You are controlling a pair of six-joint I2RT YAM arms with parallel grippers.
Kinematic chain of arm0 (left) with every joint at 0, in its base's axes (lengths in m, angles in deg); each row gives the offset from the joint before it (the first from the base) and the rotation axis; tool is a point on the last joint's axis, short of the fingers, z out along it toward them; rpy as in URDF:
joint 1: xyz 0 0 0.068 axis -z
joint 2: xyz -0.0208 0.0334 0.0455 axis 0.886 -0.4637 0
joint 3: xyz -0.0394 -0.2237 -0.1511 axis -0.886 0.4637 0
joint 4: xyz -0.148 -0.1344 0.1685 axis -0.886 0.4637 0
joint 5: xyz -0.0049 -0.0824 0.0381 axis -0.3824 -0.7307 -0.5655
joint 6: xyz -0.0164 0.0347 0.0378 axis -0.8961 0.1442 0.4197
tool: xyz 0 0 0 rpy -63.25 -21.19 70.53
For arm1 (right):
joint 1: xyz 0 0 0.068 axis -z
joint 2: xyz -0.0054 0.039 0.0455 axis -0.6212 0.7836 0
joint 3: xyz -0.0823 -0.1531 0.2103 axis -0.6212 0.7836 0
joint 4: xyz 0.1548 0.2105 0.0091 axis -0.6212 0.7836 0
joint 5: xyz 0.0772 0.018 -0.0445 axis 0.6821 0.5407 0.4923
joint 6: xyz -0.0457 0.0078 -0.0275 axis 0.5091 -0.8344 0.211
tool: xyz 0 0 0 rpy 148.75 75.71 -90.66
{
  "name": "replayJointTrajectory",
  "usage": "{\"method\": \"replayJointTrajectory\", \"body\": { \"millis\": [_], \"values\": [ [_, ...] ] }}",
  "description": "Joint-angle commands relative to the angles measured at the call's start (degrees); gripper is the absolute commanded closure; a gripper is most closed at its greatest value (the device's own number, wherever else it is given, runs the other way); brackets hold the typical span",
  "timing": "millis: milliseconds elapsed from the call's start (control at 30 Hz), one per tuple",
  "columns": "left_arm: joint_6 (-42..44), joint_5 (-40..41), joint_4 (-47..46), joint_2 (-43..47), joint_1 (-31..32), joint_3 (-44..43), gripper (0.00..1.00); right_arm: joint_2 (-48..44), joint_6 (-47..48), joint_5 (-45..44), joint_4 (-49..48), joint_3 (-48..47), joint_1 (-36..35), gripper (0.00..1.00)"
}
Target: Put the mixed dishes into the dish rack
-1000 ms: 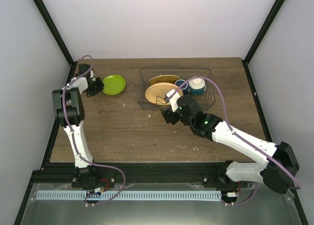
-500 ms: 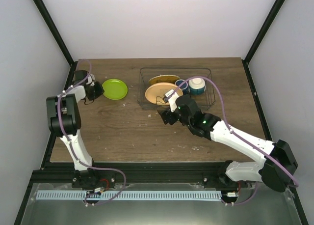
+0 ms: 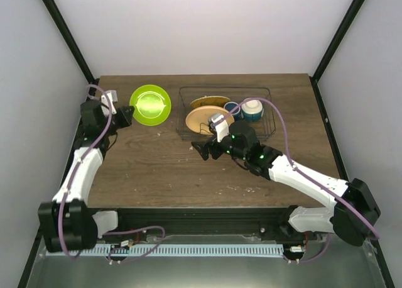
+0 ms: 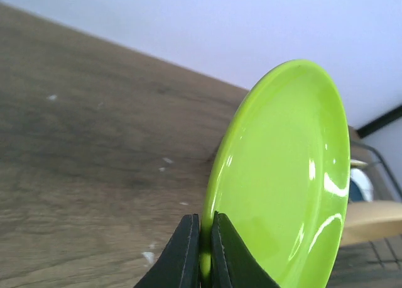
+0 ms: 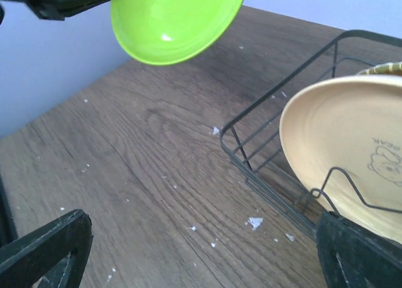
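The yellow-green plate is off the table at the back left, tipped slightly, with my left gripper shut on its rim. In the left wrist view the two fingers pinch the plate's lower edge. The wire dish rack stands at the back middle. It holds a yellow-orange plate standing on edge, a second plate behind it, a dark blue mug and a blue-and-white cup. My right gripper hangs open and holds nothing, just in front of the rack's near left corner.
The right wrist view shows the rack's corner wires, the yellow-orange plate inside, and the lifted green plate at the upper left. Bare wood with white specks lies between the two arms. Black frame posts stand at the table's back corners.
My left arm has swung back and raised the green plate off the table, tipping it slightly. My right gripper has opened wider and shifted slightly left.
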Motion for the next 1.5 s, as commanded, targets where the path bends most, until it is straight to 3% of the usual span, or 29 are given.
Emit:
{"method": "replayJointTrajectory", "body": {
  "millis": [0,133,367,700,867,1067,1133,1233,1300,1467],
  "values": [
    [0.7,-2.0,-1.3,9.7,3.2,2.9,1.0,-1.4,-2.8,7.2,-5.7,-2.4,3.3,0.02],
    [0.6,-2.7,2.6,15.4,6.5,3.3,1.0,-1.4,-3.9,14.8,-8.1,-3.2,8.5,0.02],
    [-0.3,-3.8,5.5,22.7,11.3,5.2,1.0,2.0,-5.4,24.8,-14.1,-4.4,9.5,0.02],
    [-1.2,-2.1,5.3,24.1,21.2,6.5,1.0,6.9,-8.6,32.7,-20.1,-6.2,9.4,0.22],
    [-1.8,0.1,3.4,23.3,26.0,7.8,1.0,8.0,-9.4,35.1,-22.4,-6.2,9.3,0.42],
    [-1.9,1.3,2.1,21.8,27.4,7.8,1.0,8.6,-8.7,36.1,-20.9,-7.2,9.3,0.89],
    [-1.8,2.2,2.2,21.7,27.4,7.9,1.0,8.1,-7.8,35.8,-19.8,-7.2,9.2,0.97],
    [-1.3,3.5,3.1,21.9,27.4,7.7,1.0,7.0,-5.2,33.7,-16.8,-7.5,9.3,0.99],
    [-0.9,4.3,3.8,22.2,27.4,7.5,0.89,6.1,-2.1,31.0,-13.6,-7.9,9.3,0.99],
    [0.6,7.9,8.0,22.6,27.4,6.9,0.3,3.7,9.5,18.4,-4.6,-10.1,9.3,0.99]
  ]
}}
